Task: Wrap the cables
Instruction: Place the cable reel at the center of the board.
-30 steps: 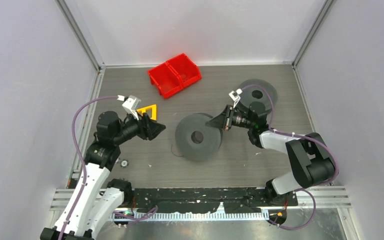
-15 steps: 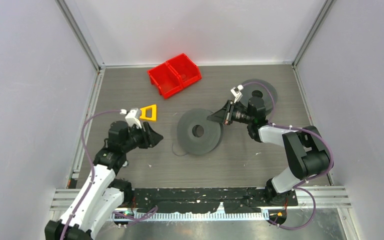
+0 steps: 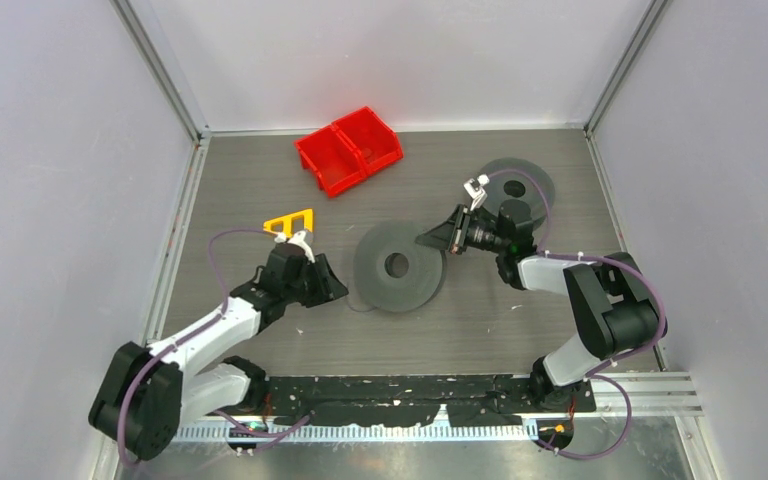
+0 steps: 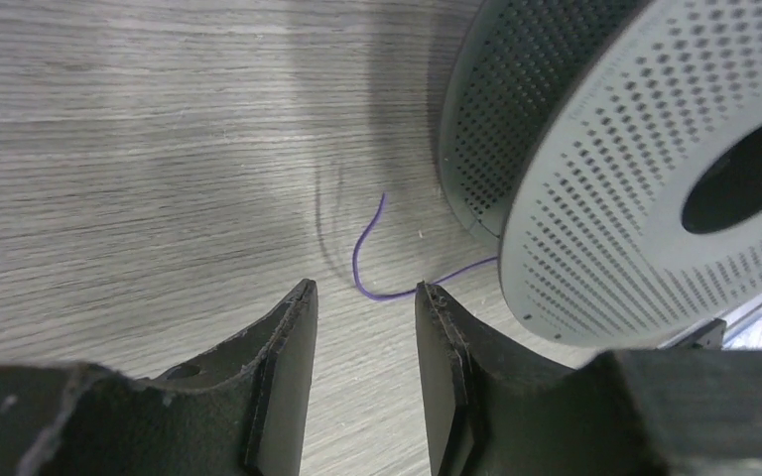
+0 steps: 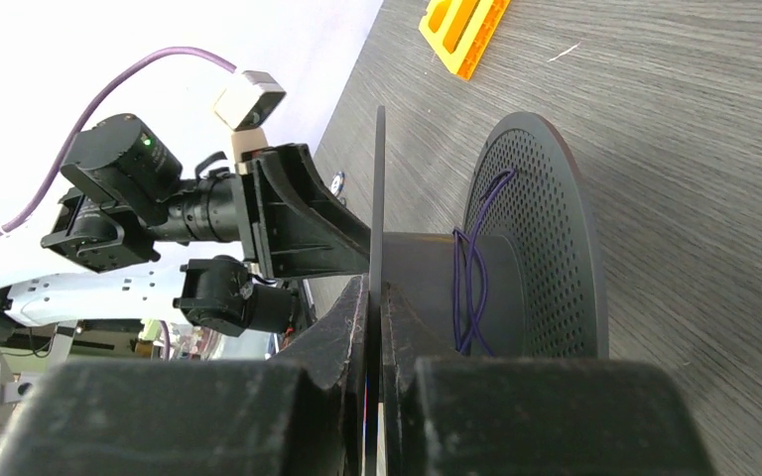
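Table [image 3: 260, 190]: grey wood-grain, both arms low over the middle.

Spool [image 3: 415, 285]: big dark perforated disc spool, mid-table, lying nearly flat.

Right fingers [image 3: 426, 240]: pinched hard on the thin rim of the spool's near flange, at its far-right side. I read them as a brace that holds the spool steady.

Left fingers [image 3: 339, 286]: down at the spool's near-left edge, tips close to the table. Narrow gap between them, nothing in it.

Cable [image 4: 356, 260]: thread-thin, looks violet on my feeds. The right wrist view shows a few turns on the hub between the flanges. The loose tail comes out from between the spool's flanges, sticks out above the table in a small hook and ends just beyond the left fingertips, not touching them.

Step in hand, by my judgement: reach for the loose tail so that winding can go on; little is wound yet.

Next move calls for easing the left fingers forward and down over the hook, then pinching. The wire is thin and clear of the table, so the tips needn't graze the surface.
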### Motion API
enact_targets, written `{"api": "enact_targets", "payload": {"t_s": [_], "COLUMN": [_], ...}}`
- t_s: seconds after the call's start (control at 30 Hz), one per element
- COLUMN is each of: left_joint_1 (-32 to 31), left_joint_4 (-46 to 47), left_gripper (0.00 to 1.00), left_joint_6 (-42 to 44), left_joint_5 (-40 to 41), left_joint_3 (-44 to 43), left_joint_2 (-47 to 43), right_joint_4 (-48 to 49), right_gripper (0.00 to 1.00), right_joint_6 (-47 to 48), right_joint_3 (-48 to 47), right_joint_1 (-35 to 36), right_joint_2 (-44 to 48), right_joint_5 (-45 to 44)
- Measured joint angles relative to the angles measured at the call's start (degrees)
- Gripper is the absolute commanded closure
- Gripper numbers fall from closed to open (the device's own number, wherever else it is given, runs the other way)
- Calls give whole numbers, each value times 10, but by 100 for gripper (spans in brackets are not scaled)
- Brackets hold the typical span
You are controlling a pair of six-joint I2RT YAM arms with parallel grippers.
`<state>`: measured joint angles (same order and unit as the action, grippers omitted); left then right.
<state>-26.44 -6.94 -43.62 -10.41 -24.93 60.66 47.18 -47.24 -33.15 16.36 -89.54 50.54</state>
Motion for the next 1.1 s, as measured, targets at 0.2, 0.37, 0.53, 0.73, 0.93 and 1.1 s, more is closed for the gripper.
{"api": "enact_targets", "payload": {"t_s": [0.2,0.37,0.53,0.73,0.93,1.1], "left_joint_1": [-21,-25,-26,-26,-26,-19], "left_joint_4": [27,54,75,92,75,74], "left_gripper": [63,66,72,100,100,100], "left_joint_6": [-22,-27,-27,-25,6,42], "left_joint_5": [31,39,39,35,40,46], "left_joint_3": [0,-1,-12,-23,-56,-118], "left_joint_2": [66,92,113,139,141,143], "right_joint_4": [15,25,38,51,53,48], "right_gripper": [95,95,95,95,94,95], "right_joint_6": [-6,-8,-15,-25,-25,-24], "right_joint_3": [6,9,10,13,13,13], "right_joint_1": [0,-1,-3,-4,-4,-5], "right_joint_2": [0,-3,-14,-25,-40,-58], "right_joint_5": [4,7,10,12,22,32]}}
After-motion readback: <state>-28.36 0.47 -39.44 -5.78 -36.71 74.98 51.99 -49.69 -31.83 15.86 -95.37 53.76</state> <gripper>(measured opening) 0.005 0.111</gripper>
